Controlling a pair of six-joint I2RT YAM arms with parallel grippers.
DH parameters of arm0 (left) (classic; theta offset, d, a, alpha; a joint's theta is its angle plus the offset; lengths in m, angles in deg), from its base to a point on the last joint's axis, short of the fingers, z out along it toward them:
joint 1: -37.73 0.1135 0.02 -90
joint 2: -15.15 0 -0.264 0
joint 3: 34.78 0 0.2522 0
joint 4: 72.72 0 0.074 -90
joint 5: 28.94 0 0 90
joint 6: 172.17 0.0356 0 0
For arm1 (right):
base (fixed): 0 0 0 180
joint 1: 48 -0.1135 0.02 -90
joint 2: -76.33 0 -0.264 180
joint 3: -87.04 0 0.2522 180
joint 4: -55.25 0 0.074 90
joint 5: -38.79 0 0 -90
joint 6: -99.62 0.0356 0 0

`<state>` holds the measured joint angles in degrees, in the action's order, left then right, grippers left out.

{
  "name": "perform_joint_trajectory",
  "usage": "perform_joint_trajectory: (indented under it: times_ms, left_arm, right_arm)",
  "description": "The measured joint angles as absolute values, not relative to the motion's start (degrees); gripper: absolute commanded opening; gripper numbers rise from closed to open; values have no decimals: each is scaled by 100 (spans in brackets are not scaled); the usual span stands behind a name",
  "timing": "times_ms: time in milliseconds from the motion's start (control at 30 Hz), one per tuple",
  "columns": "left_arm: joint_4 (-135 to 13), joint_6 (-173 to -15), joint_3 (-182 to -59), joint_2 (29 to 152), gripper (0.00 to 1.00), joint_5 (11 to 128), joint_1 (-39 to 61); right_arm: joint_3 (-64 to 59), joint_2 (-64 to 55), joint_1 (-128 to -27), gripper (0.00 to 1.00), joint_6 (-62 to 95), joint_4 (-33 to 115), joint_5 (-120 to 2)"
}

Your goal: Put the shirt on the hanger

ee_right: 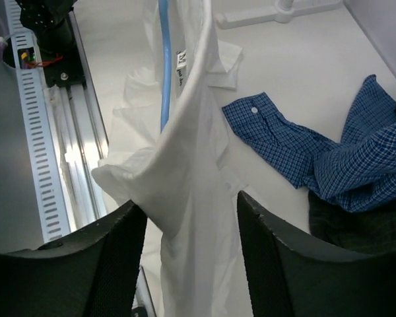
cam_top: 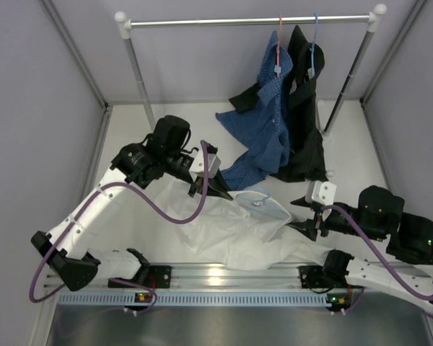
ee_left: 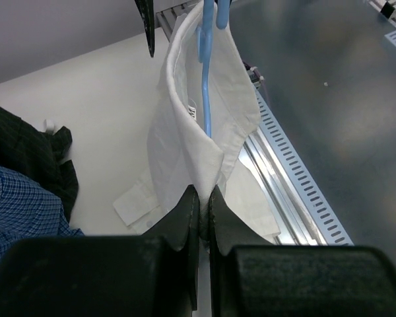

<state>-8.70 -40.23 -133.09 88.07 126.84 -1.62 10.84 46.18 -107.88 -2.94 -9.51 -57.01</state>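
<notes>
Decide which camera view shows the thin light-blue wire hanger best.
The top external view: only there does the thin light-blue wire hanger show its triangular outline, against the large white button-up shirt. Each wrist view shows mainly one straight blue length of it, running inside the shirt's collar.

Left end effector (ee_left: pixel 199 197) has its jaws pressed tight together; right end effector (ee_right: pixel 191 214) shows jaws parted.
</notes>
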Motion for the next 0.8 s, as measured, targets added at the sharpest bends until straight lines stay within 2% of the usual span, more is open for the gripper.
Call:
perform_joint_trajectory:
  times_ms: [167, 333, 400, 567, 667, 733, 800]
  left_arm:
    - [-870, -4058, -13318, 8853, 0, 12793, -162]
    - [-872, -4067, -13318, 8860, 0, 12893, -147]
    - [-872, -4067, -13318, 8860, 0, 12920, -136]
    - [-870, -4074, -13320, 8860, 0, 12924, -136]
    - [-870, -4089, -13320, 8860, 0, 12944, -136]
    - [-872, -4100, -13320, 8860, 0, 12974, -136]
    - [-870, -4117, -13331, 8860, 0, 12985, -134]
  right_arm:
    - [1228, 4530, -10788, 51, -292, -442, -5730]
    - [1287, 4506, -10788, 34, -290, -77, -5826]
    - [1357, 4469, -10788, 31, -292, 8, -5946]
    - [1534, 4434, -10788, 29, -338, 74, -6195]
    - [1556, 4454, -10788, 15, -362, 131, -6276]
    - [1556, 4478, -10788, 2, -401, 168, -6333]
    - [1556, 4471, -10788, 0, -401, 172, -6352]
